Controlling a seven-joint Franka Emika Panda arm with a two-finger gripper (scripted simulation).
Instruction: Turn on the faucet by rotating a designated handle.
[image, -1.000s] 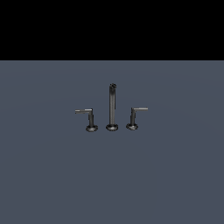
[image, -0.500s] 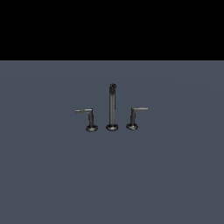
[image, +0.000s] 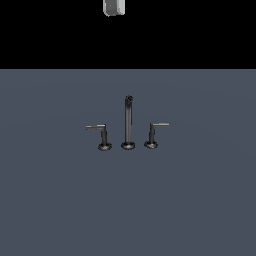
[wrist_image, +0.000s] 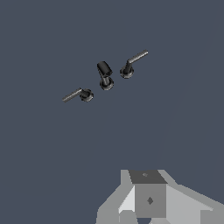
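Observation:
The faucet stands mid-floor in the exterior view: a tall thin spout post (image: 128, 122) between two short L-shaped levers on round bases. The designated handle (image: 153, 134) is on the exterior view's right, its thin arm jutting rightward. The mirror-image lever (image: 102, 136) juts leftward. A light grey part of my arm (image: 114, 7) shows at the top edge, high above and far from the faucet. In the wrist view the spout (wrist_image: 105, 76) and both levers (wrist_image: 127, 70) (wrist_image: 84, 94) lie far off. My gripper (wrist_image: 148, 197) shows only as grey blocks; its jaws are not readable.
The faucet stands on a flat dark grey-blue floor (image: 200, 200) that fills the lower part of the exterior view, with black background above it. Nothing else shows.
The light grey part of my arm has come into the exterior view at the top edge. The faucet and both levers have not moved.

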